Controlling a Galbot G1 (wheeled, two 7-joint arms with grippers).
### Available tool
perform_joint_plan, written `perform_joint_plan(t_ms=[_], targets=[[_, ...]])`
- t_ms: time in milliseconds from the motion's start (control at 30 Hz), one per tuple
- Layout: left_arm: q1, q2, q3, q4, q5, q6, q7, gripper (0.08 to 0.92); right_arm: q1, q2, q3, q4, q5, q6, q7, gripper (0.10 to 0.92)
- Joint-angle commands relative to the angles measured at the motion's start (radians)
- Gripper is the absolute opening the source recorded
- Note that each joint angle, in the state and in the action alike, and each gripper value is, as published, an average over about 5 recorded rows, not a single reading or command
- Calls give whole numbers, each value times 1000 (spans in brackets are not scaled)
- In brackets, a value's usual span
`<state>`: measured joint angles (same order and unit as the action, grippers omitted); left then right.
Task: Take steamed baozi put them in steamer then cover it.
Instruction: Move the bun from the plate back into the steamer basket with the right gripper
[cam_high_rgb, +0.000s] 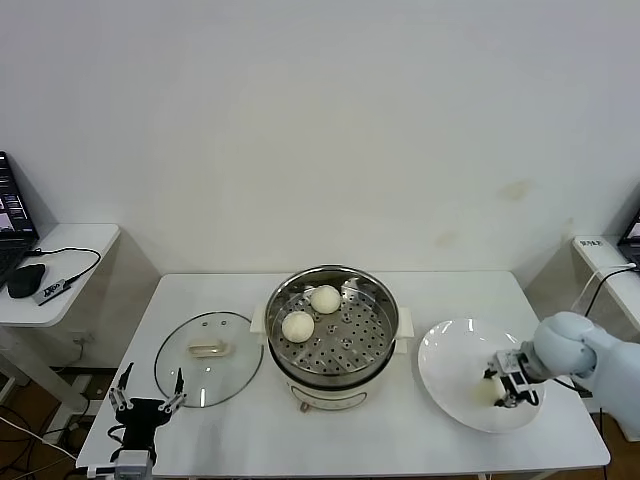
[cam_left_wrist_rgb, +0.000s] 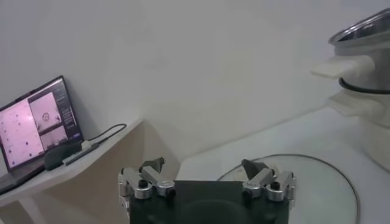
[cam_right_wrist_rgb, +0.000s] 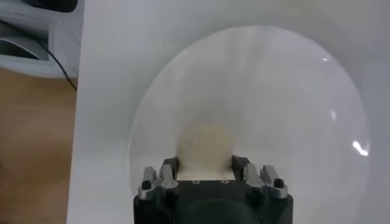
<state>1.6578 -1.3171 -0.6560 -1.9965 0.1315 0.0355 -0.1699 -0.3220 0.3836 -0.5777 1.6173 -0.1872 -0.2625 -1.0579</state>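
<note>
The steel steamer (cam_high_rgb: 385, 300) stands mid-table with two cream-white baozi (cam_high_rgb: 325, 298) (cam_high_rgb: 298, 325) on its perforated tray. To its right, on a white plate (cam_high_rgb: 450, 360), lies another baozi (cam_high_rgb: 492, 390), and my right gripper (cam_high_rgb: 505, 385) is shut on it. The right wrist view shows that baozi (cam_right_wrist_rgb: 204, 146) wedged between the fingers of the right gripper (cam_right_wrist_rgb: 205, 163), low over the plate (cam_right_wrist_rgb: 292, 109). The glass cover (cam_high_rgb: 215, 375) lies flat to the steamer's left. My left gripper (cam_high_rgb: 148, 395) hangs open and empty at the table's front left corner, just short of the cover (cam_left_wrist_rgb: 317, 182).
A side table at the left carries a laptop (cam_left_wrist_rgb: 36, 125), a mouse (cam_high_rgb: 25, 280) and cables. Another small table (cam_high_rgb: 600, 255) with a cable stands at the right. The steamer's side handle (cam_left_wrist_rgb: 341, 64) sticks out toward the cover.
</note>
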Motion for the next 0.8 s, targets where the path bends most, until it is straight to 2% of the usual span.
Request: perform_joint_plan(t_ms=[33, 500, 800], targets=[[-3, 2, 4, -2, -1, 1, 1, 823, 359, -14, -90, 5, 140, -10, -56, 561], [-11, 11, 11, -13, -5, 6, 3, 823, 868, 149, -365, -53, 319, -28, -37, 568], [-3, 4, 5, -13, -3, 5, 2, 823, 929, 289, -503, 15, 390, 0, 5, 576]])
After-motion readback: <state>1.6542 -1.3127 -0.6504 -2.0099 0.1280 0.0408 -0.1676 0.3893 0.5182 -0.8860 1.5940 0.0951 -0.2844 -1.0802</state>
